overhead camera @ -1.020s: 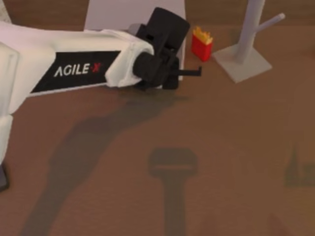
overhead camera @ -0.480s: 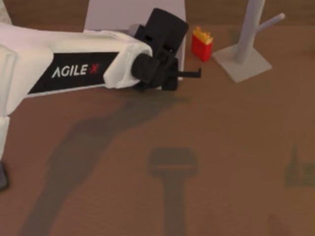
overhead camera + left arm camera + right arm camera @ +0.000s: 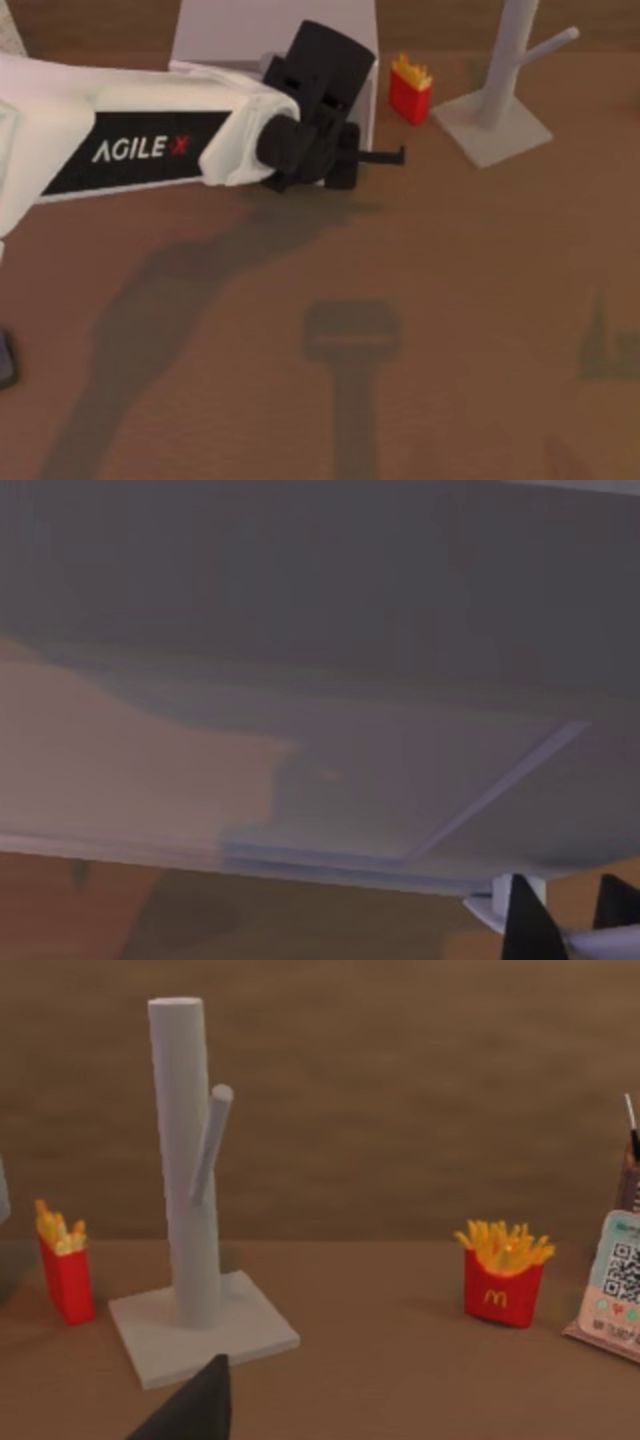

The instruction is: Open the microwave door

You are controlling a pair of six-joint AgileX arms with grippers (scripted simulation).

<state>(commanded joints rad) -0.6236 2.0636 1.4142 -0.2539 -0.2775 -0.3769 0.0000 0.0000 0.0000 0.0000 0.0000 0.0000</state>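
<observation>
The microwave [image 3: 270,30] is a light-grey box at the table's back, left of centre. My left arm reaches across its front, and my left gripper [image 3: 385,155] sits at its front right corner. In the left wrist view the microwave door [image 3: 350,680] with its greyish window fills the picture. The pale handle [image 3: 490,905] runs along the door's edge. My left gripper [image 3: 570,925] is shut on that handle, with a dark finger [image 3: 525,925] on each side of the bar. My right gripper [image 3: 195,1410] is parked, out of the top view.
A white branched stand [image 3: 495,110] stands right of the microwave. A red fries box [image 3: 410,90] sits between the two. The right wrist view shows the stand [image 3: 190,1210], a second fries box [image 3: 503,1275] and a QR card [image 3: 615,1285] farther right.
My left arm and gripper have drawn slightly to the left, still holding the handle. The stand and fries box have stayed put.
</observation>
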